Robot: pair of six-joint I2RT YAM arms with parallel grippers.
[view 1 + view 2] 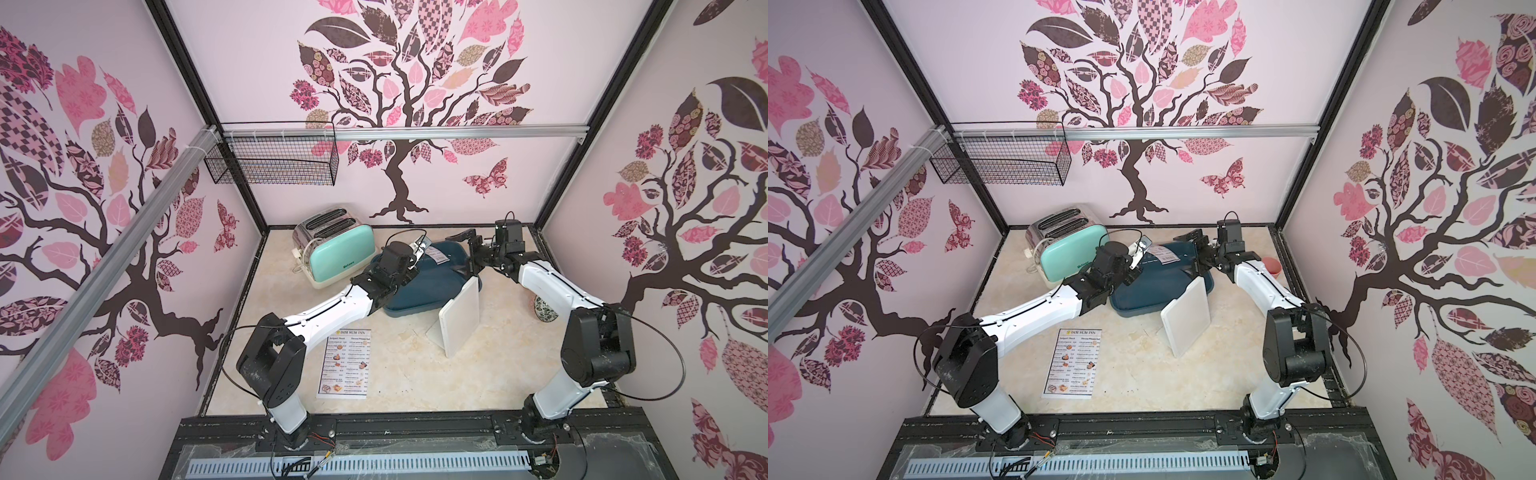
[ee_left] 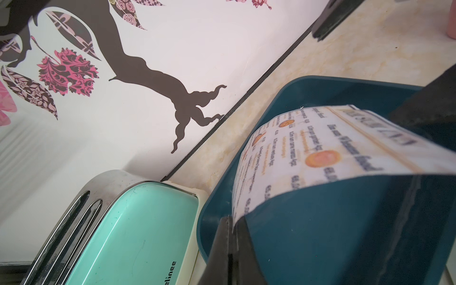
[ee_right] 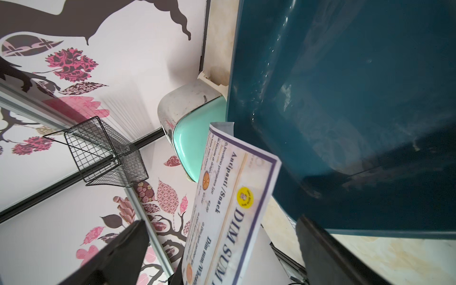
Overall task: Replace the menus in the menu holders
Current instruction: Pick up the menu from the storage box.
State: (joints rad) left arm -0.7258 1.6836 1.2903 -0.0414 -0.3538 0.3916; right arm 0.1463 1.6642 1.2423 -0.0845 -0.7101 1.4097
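My left gripper is shut on one edge of a white "DIM SUM INN" menu, which curls above the dark blue tub. In both top views that menu hangs over the tub's far half. My right gripper is open, with the sheet's headed end between its spread fingers, not pinched. A second menu lies flat on the table near the left arm. The white menu holder stands upright by the tub's near right corner, apart from both grippers.
A mint toaster stands at the back left, touching the tub. A black wire basket hangs on the back rail. A patterned bowl sits under the right arm, and a red cup stands by the right wall.
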